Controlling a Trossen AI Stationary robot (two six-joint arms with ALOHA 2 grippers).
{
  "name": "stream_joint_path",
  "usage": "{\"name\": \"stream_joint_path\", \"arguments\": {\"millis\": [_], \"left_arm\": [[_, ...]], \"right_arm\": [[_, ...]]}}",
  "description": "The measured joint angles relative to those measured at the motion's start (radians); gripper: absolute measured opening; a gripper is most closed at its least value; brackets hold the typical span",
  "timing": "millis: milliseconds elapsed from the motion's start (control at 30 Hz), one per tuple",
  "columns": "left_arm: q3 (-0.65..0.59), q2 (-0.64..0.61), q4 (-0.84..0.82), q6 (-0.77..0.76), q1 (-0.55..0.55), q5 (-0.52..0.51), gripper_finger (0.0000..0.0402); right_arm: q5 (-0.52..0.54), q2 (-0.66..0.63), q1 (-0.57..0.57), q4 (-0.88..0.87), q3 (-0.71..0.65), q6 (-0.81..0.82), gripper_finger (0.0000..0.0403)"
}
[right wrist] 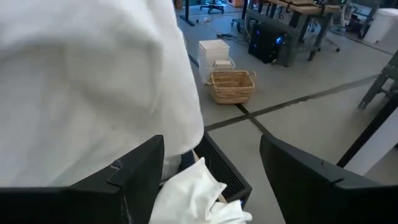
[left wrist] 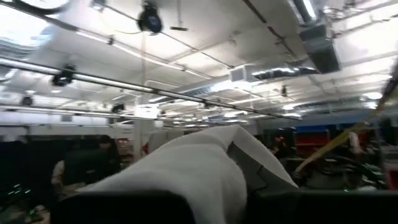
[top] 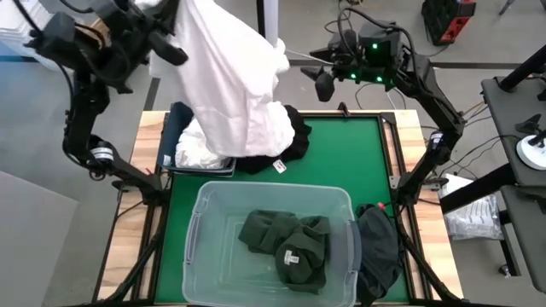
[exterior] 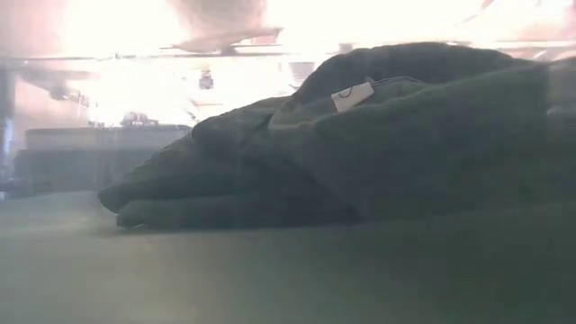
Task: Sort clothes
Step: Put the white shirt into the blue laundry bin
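Overhead view: left gripper [top: 162, 26] is raised at the far left, its fingers hidden by the white garment [top: 235, 85] that hangs from it; they are closed on that cloth. The garment's lower end drapes onto more white clothes [top: 198, 152] in the navy bin [top: 175, 119] at the bench's far left, covering most of the bin. A black garment [top: 294, 141] with a small white tag [top: 279, 166] lies just right of the bin, partly under the white cloth. Right gripper [top: 322, 83] hovers beyond the far edge of the green bench [top: 358, 162], fingers apart, holding nothing. Dark green clothes [top: 290, 243] lie in the clear tub [top: 200, 222] at the near edge; a dark garment [top: 380, 251] lies right of the tub, cut off by the picture's edge.

Low view: dark green clothes [exterior: 360, 135] with a white tag [exterior: 353, 96] fill the frame, seen hazily; the background is washed out by glare.

Left wrist view: white garment [left wrist: 186, 171] rises between the dark fingers; only ceiling and a dim room show beyond.

Right wrist view: two dark fingers [right wrist: 140, 174] stand wide apart, empty; white garment [right wrist: 87, 81] blocks half the view, and a wicker basket [right wrist: 232, 86] stands on the floor.
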Motion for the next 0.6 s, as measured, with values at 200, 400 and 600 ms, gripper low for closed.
{"name": "stream_joint_path", "arguments": {"millis": [200, 400, 600], "left_arm": [[0.000, -0.034, -0.018, -0.160, 0.003, -0.090, 0.0000], [0.000, -0.086, -0.194, -0.227, 0.010, -0.250, 0.0000], [0.000, -0.095, -0.380, -0.183, 0.010, -0.525, 0.0000]], "right_arm": [[0.001, 0.000, 0.000, -0.002, 0.000, 0.001, 0.0267], [0.001, 0.000, 0.000, -0.002, 0.000, 0.002, 0.0256], [0.002, 0.001, 0.000, -0.002, 0.000, 0.003, 0.0252]]}}
